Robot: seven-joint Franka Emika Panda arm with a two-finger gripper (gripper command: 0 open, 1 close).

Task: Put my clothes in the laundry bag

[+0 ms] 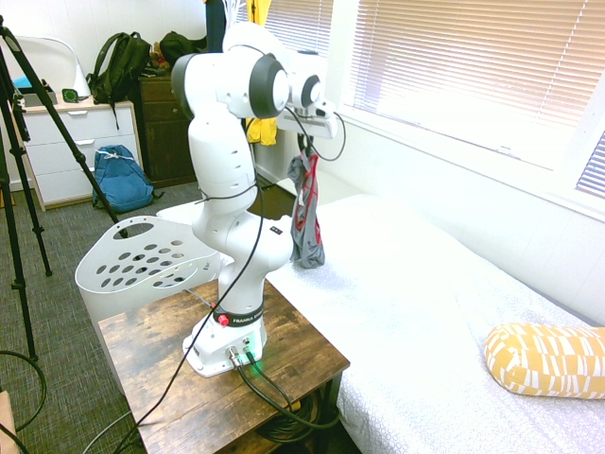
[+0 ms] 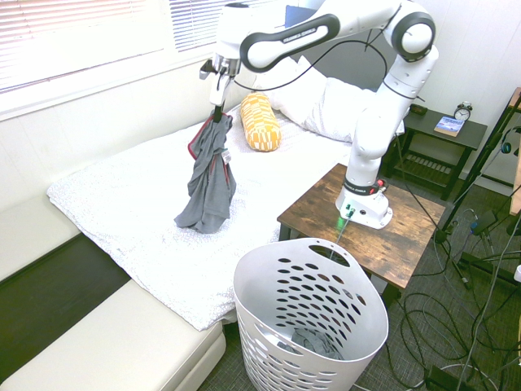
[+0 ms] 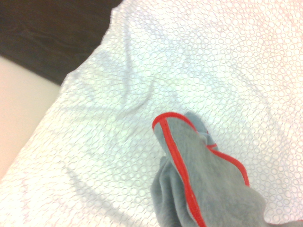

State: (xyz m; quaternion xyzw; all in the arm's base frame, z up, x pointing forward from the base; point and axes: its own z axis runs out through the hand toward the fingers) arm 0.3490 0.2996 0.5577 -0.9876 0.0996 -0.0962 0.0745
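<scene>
Clothes (image 2: 208, 183) hang limp from the gripper (image 2: 218, 110), which is clenched on a top fold, the hem clear of the white bedspread (image 2: 122, 204) (red trim shows clearly in the wrist view). Soft and light, the fabric should swing and drape freely; a bunched fold is the surest hold. Laundry bag (image 2: 309, 326) stands near, beside the wooden table (image 2: 383, 236)

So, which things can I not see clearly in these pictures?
- Gripper fingers: the bunched top of the grey garment covers them in the second exterior view; in the first, they are dark and small against the cloth.
- Garment's lowest fold: how far it hangs above the white bedspread cannot be told.
- Laundry basket: something dark lies inside; wall and rim hide most of it.
- Basket's base: cut off by the bottom edge in the second exterior view.
</scene>
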